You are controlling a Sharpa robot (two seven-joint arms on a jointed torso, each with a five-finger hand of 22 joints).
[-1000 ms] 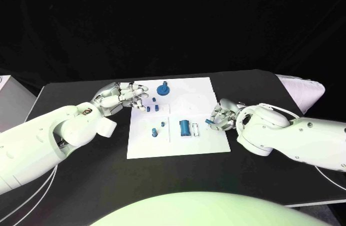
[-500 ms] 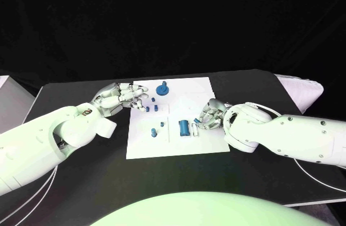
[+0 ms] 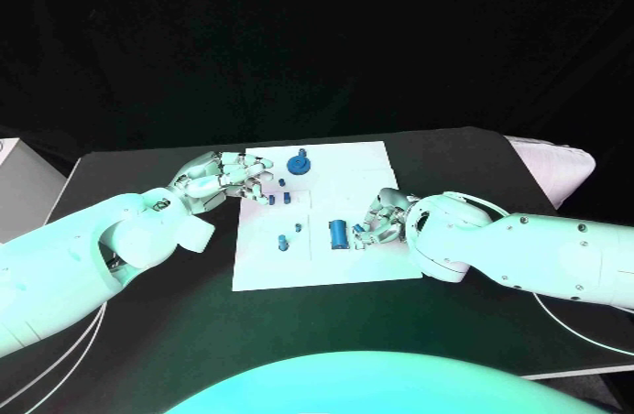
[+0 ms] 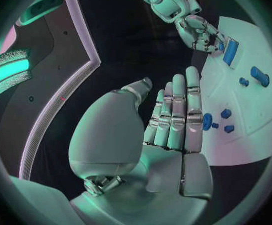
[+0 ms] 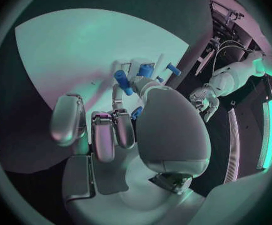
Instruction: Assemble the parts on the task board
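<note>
- The right hand (image 3: 377, 220) reached over the right side of the task board (image 3: 356, 171), its fingers curled inward just beside the large blue cylinder (image 3: 338, 234) lying in the board's lower middle.
- In the right wrist view, a small blue part (image 5: 135, 113) showed between that hand's curled fingers (image 5: 105, 130); whether it was actually pinched could not be told.
- The left hand (image 3: 218, 178) hovered at the board's upper left edge, fingers straight and side by side, holding nothing; the left wrist view showed its fingertips (image 4: 192, 80) stretched toward the board.
- A round blue part with a knob (image 3: 300, 165) stood near the board's far edge, just beside the left hand.
- A cluster of small blue pegs (image 3: 278, 194) sat close to the left hand's fingertips, at the board's left side.
- Another small blue part (image 3: 283, 243) lay on the board's lower left, apart from the cylinder.
- The white board lay in the middle of the black table (image 3: 158, 313), with both white arms coming in from opposite sides.
- From the right wrist, a blue peg (image 5: 123, 81) and further blue parts (image 5: 146, 70) appeared on the white surface beyond the fingers.
</note>
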